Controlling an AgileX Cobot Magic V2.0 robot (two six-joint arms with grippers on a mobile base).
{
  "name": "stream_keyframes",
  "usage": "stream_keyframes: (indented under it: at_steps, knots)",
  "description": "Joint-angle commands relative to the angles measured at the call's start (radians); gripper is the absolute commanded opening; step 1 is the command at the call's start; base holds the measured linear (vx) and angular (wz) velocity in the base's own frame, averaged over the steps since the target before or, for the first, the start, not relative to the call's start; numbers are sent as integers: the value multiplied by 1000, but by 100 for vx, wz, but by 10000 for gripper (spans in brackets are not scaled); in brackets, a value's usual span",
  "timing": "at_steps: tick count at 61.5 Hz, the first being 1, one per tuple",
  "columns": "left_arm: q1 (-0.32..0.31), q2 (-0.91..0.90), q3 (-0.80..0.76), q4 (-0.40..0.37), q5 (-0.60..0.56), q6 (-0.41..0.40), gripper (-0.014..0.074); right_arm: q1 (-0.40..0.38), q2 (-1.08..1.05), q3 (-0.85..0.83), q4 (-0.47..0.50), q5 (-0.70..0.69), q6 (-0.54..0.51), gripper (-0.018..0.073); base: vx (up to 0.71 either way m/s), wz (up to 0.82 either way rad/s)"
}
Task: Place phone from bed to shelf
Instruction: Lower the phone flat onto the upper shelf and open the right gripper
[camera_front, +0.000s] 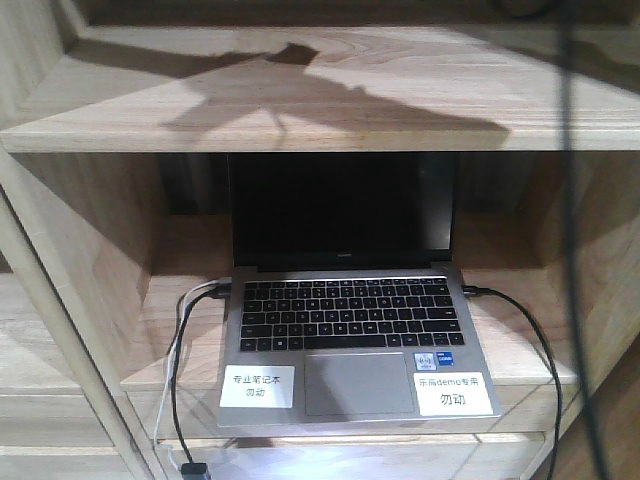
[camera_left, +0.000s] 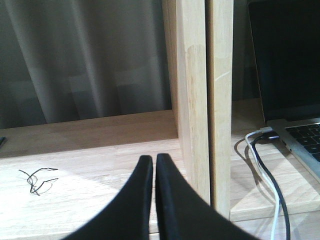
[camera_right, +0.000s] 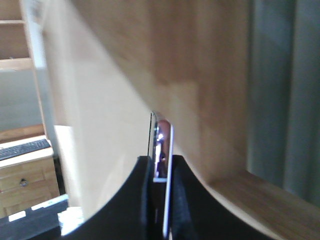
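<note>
In the front view there is one wooden shelf (camera_front: 250, 100) with thick pale boards. One silver laptop (camera_front: 345, 345) sits open in the middle space, its screen dark. Two white stickers (camera_front: 257, 387) lie on the laptop, one at the lower left and one at the lower right. Two black cables (camera_front: 178, 400) run down from its sides, one on the left and one on the right, and a thin white one goes with the left cable. A dark shadow lies across the board at the top of the frame. No arm and no phone show in this view.

In the left wrist view, the one left gripper (camera_left: 154, 165) sits at the bottom middle. Its two black fingers are pressed together with nothing between them. It is over a pale board. A small black scribble of wire (camera_left: 37, 179) lies at the lower left. An upright post stands just right of the gripper. The laptop's corner and its cables are at the far right.

In the right wrist view, the one right gripper (camera_right: 161, 172) is at the bottom middle. It pinches the one phone (camera_right: 162, 145) by its lower part. The phone stands on its thin edge and sticks up out of the fingers. A blurry pale board fills the middle of the frame behind it.
</note>
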Motion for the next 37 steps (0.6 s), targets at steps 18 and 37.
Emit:
stream_keyframes:
  at_steps: [18,37]
  knots:
    - [-6,-4,-23,-9,-71,-6,1,66,160,-88,49,-60,-31,-2,0,0]
    - [-6,-4,-23,-9,-71,-6,1,65,225,-86,49,-115,-69,-2,0,0]
